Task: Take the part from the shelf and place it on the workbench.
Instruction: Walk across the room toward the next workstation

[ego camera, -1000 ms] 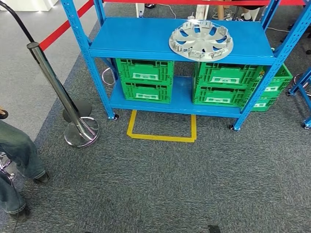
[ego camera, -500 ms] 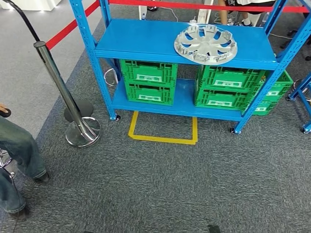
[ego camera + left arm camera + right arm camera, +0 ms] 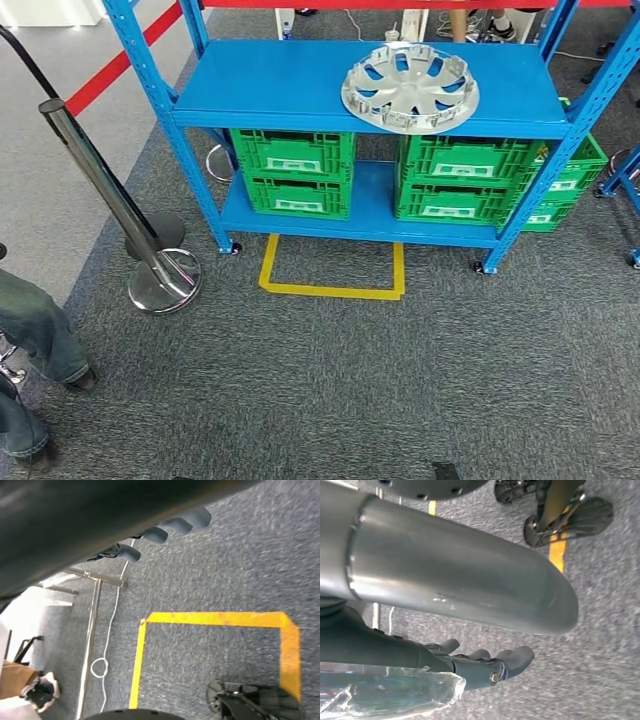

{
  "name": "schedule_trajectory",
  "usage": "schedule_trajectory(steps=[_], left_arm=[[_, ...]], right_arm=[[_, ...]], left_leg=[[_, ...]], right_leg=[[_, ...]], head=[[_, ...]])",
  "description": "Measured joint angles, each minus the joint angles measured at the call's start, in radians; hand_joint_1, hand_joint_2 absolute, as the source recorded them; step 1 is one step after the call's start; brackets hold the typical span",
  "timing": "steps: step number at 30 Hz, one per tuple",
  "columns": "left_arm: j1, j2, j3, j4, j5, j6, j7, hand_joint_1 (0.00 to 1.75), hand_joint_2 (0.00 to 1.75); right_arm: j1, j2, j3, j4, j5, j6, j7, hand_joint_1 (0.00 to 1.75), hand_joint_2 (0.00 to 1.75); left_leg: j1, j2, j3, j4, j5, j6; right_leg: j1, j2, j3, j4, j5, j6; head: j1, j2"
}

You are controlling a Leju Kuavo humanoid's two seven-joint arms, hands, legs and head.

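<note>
The grey carpet floor (image 3: 340, 380) takes up most of the head view. On it stands the blue metal shelf rack (image 3: 249, 85), its uprights cut off at the picture's top edge. Its lower shelf carries green plastic crates (image 3: 294, 170) in stacks; a further stack at the far right is partly hidden behind the rack's upright. A chrome barrier post (image 3: 106, 190) leans over its round base on the left, with a red belt (image 3: 113, 68) running from it toward the rack. The silver round wheel cover (image 3: 409, 88), the part, lies flat on the right half of the top shelf, whole and untouched. A yellow tape rectangle (image 3: 332, 270) marks the floor just in front of the rack. A person's jeans-clad leg (image 3: 41, 335) is cut off at the left edge.

In the left wrist view the left hand (image 3: 166, 530) hangs over the carpet, its dark fingers (image 3: 181, 525) slightly apart and holding nothing; much of it is hidden by a blurred dark cover. In the right wrist view the right hand (image 3: 486, 662) likewise holds nothing, its fingers (image 3: 518, 657) loosely spread under the thick grey thumb (image 3: 471, 575).
</note>
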Motion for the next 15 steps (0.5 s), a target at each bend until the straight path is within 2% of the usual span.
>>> schedule_trajectory(steps=[2,3,4,6,7,8,10,11,12,15], left_arm=[[0.000,0.000,0.000,0.000,0.000,0.000,0.000,0.00,0.00],[0.001,0.000,0.000,0.000,-0.001,0.000,0.001,0.00,0.00],[0.002,0.000,0.000,0.000,-0.001,0.000,0.002,0.00,0.00],[0.003,0.000,0.000,0.000,-0.002,0.000,0.003,0.00,0.00],[0.002,0.000,0.000,0.000,-0.002,0.000,0.003,0.00,0.00],[0.001,0.000,0.000,0.000,-0.003,0.000,0.003,0.00,0.00],[0.000,0.001,0.000,0.000,-0.006,0.000,0.003,0.00,0.00],[0.001,0.001,0.000,0.000,-0.008,0.000,0.003,0.00,0.00],[0.003,0.001,0.000,0.000,-0.009,0.000,0.003,0.00,0.00],[0.002,0.001,0.001,0.000,-0.010,0.001,0.005,0.00,0.00]], right_arm=[[-0.002,0.000,0.000,0.000,0.000,0.000,0.000,0.00,0.00],[-0.001,0.000,0.000,0.000,0.000,0.000,0.000,0.00,0.00],[-0.001,0.000,0.000,0.000,0.000,0.000,0.000,0.00,0.00],[0.000,0.000,-0.001,0.000,0.000,0.000,0.001,0.00,0.00],[-0.001,0.000,-0.001,0.000,0.000,0.000,0.001,0.00,0.00],[-0.002,0.000,-0.001,0.000,0.000,0.000,0.001,0.00,0.00],[-0.003,0.000,-0.001,0.000,0.001,0.000,0.002,0.00,0.00],[-0.004,0.000,-0.001,0.000,0.001,0.000,0.002,0.00,0.00],[-0.003,0.000,-0.001,0.000,0.001,0.000,0.002,0.00,0.00],[-0.004,0.000,-0.001,0.000,0.001,0.000,0.003,0.00,0.00]], left_leg=[[0.004,0.000,-0.080,0.107,-0.045,-0.007],[0.006,0.000,-0.102,0.122,-0.041,-0.007],[0.006,0.000,-0.107,0.100,-0.012,-0.005],[0.005,0.001,-0.078,-0.018,0.085,0.004],[0.002,0.003,-0.061,-0.075,0.114,0.010],[-0.002,0.004,-0.050,-0.115,0.130,0.015],[-0.008,0.004,-0.045,-0.140,0.131,0.024],[-0.008,0.003,-0.042,-0.148,0.141,0.028],[-0.008,0.002,-0.036,-0.155,0.148,0.025],[-0.009,0.000,-0.024,-0.171,0.156,0.014]], right_leg=[[0.001,0.000,0.009,-0.001,-0.009,-0.002],[0.002,0.001,0.014,-0.001,-0.013,-0.003],[0.002,0.001,0.021,-0.001,-0.018,-0.003],[0.003,0.002,0.034,-0.002,-0.026,-0.002],[0.004,0.003,0.038,-0.002,-0.029,0.000],[0.005,0.003,0.039,-0.002,-0.031,0.003],[0.005,0.002,0.039,-0.004,-0.032,0.013],[0.004,0.002,0.039,-0.007,-0.032,0.019],[0.004,0.002,0.043,-0.013,-0.029,0.017],[0.005,0.002,0.056,-0.026,-0.027,-0.014]], head=[[0.000,0.000],[0.000,0.000],[0.000,0.000],[0.000,0.000],[0.000,0.000],[0.000,0.000],[-0.001,0.000],[-0.001,0.000],[0.000,0.000],[0.004,0.000]])
